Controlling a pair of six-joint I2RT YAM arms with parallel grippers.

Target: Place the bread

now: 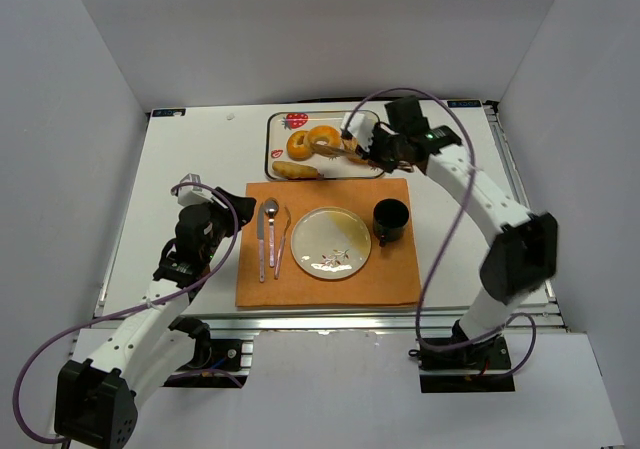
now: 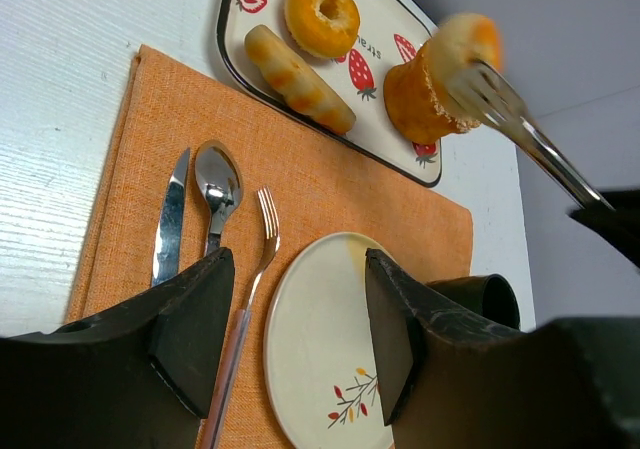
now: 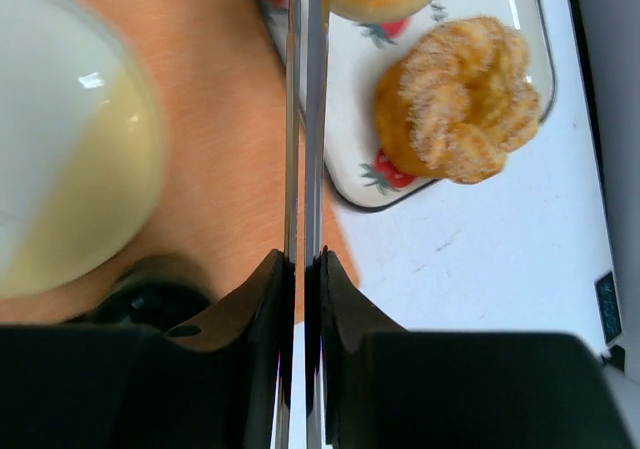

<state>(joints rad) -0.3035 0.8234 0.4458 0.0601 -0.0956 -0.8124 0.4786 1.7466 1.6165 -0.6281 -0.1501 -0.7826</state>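
We judge the carry is under way: the right claw (image 3: 305, 269) squeezes the tongs (image 3: 306, 119) nearly closed, and they pinch one bread (image 2: 435, 84) above the tray (image 1: 272, 144). Next comes a swing over the single plate (image 1: 322, 231), then release. The left claw (image 2: 295, 269) gapes wide, empty. On the tray lie three more: ring doughnut (image 2: 320, 14), long roll (image 2: 300, 79), sugared doughnut (image 3: 460, 99).

The strawberry tray (image 1: 271, 149) holds a golden ring doughnut (image 1: 299, 145) at its left. A long ridged roll (image 1: 297, 170) lies along the near edge, and a sugar-crusted twisted bun (image 3: 460, 99) lies flat by the right edge. A second golden ring doughnut is held beside the first, pinched by tongs (image 2: 530, 139).
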